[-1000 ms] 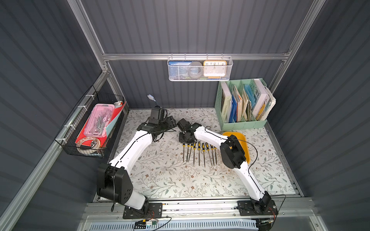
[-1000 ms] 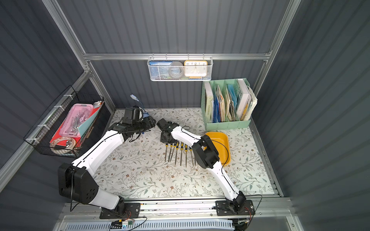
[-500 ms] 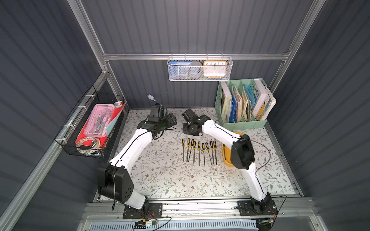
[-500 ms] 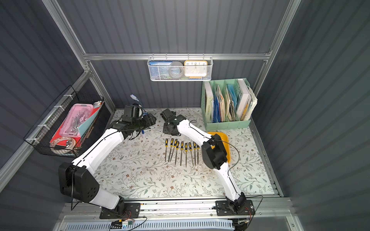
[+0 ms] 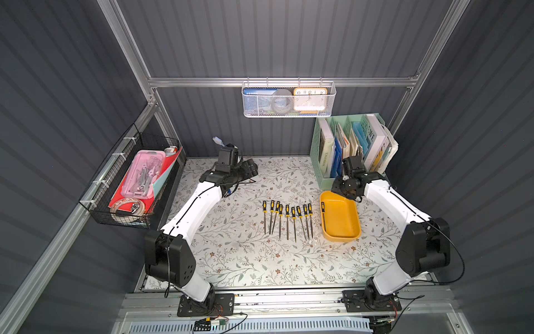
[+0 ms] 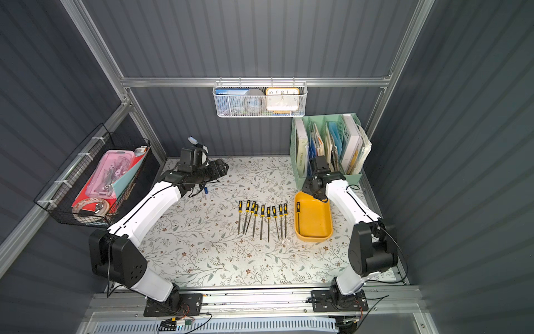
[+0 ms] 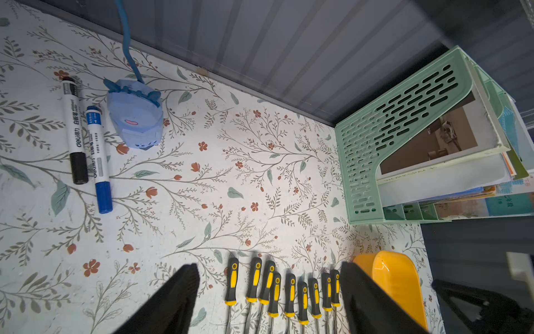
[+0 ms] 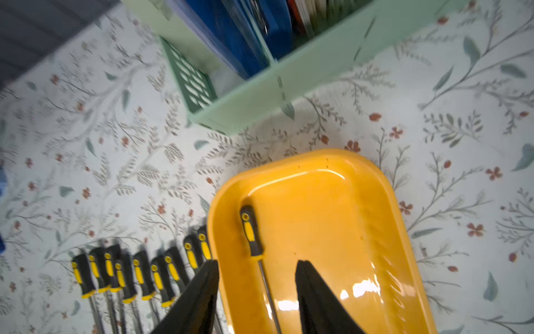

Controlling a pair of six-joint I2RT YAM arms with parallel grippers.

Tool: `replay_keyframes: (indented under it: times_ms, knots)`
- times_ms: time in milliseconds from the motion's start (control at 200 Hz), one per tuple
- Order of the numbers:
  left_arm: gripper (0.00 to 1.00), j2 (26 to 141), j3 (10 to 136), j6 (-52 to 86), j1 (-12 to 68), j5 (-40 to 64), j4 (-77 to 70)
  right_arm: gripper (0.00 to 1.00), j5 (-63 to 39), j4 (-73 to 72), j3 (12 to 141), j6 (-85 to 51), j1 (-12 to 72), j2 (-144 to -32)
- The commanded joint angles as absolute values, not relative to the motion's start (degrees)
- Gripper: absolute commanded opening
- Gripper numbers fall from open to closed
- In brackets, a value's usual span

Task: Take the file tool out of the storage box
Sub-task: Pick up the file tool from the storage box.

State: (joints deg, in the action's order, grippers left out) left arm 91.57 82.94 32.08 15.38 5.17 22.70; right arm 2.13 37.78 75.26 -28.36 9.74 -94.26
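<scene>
thin black-and-yellow file tool [image 8: 251, 234] inside shallow yellow plastic tray [image 8: 332, 202]. right gripper [image 8: 257, 263] over it, jaws open, empty. left gripper [image 7: 268, 266] well apart, jaws open, empty.

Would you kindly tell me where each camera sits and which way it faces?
Top views: high in front, looking down on the table; left arm, right arm show.
Left wrist: on the left arm, facing markers, book organizer, row of files; open left gripper shows.
Right wrist: on the right arm, above the yellow tray holding one file; open right gripper shows.
Shared: all show the row of files and yellow tray.
</scene>
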Motion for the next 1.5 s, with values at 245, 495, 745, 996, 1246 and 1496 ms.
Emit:
replay_keyframes:
  times_ms: [245, 495, 745, 996, 1246, 1496]
  knots:
    - [0.83, 92.2, 84.1, 29.5, 15.3, 6.0, 22.6, 0.52, -8.8, 40.3, 78.5, -23.0, 8.4, -106.4]
    - [0.83, 91.6, 83.1, 30.1, 15.3, 5.6, 22.6, 0.52, -10.3, 39.2, 79.8, -22.1, 8.8, -110.3]
    - [0.83, 91.5, 83.0, 30.1, 15.3, 5.6, 22.8, 0.51, -8.3, 39.9, 80.7, -20.7, 10.3, -114.2]
    - [0.84, 91.1, 83.0, 30.5, 15.3, 5.0, 23.6, 0.43, -3.8, 40.8, 80.7, -20.6, 11.0, -116.0]
    - [0.84, 90.9, 83.0, 30.6, 15.3, 5.2, 23.4, 0.14, -0.1, 43.2, 80.8, -20.1, 11.0, -115.3]
    - [0.86, 91.4, 83.1, 27.6, 15.3, 21.4, 18.0, 0.0, -10.0, 39.4, 80.3, -21.8, 9.2, -105.3]
